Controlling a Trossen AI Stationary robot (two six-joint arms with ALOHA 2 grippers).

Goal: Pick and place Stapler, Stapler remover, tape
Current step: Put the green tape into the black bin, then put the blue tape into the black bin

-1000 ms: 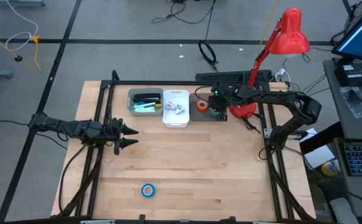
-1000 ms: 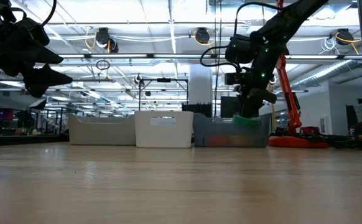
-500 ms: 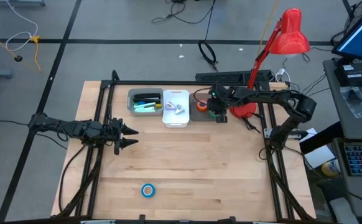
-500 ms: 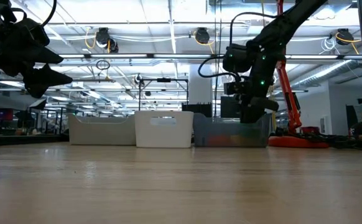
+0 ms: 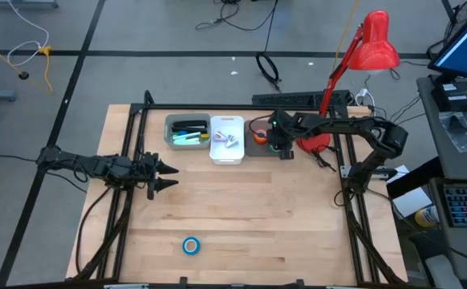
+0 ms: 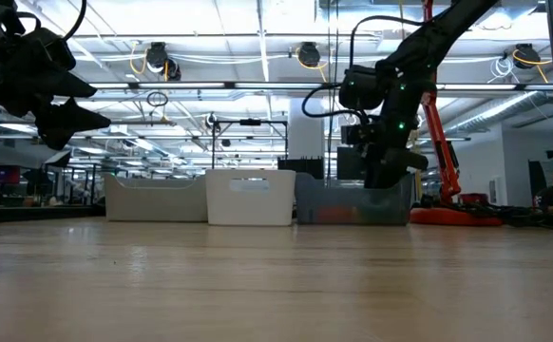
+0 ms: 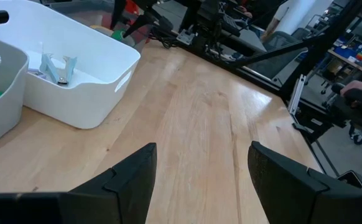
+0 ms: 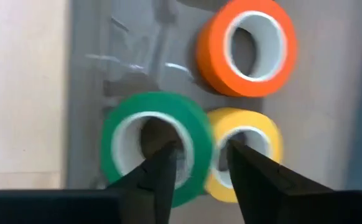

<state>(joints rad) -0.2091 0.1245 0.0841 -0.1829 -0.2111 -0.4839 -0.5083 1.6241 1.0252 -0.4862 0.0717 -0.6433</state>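
right gripper [image 8: 196, 165] — fingers apart astride green tape [image 8: 156, 146] rim in grey bin [image 8: 81, 93] | left gripper [image 7: 199, 168] — fingers apart, off table

Three bins in row along table [image 5: 298, 217] far edge: pen bin [image 5: 188, 132] leftmost, white bin [image 5: 226, 140] middle, tape bin [image 6: 352, 204] rightmost. Three tape rolls [image 8: 155, 146] inside tape bin, close together. Fourth roll [image 5: 190, 246] alone near front edge. Desk lamp [image 5: 354, 72] right of bins.

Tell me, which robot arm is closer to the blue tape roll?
The left. Its end effector hangs over the table's left side, with the blue tape roll on the near edge below it. The right end effector is far off, over the grey bin at the back.
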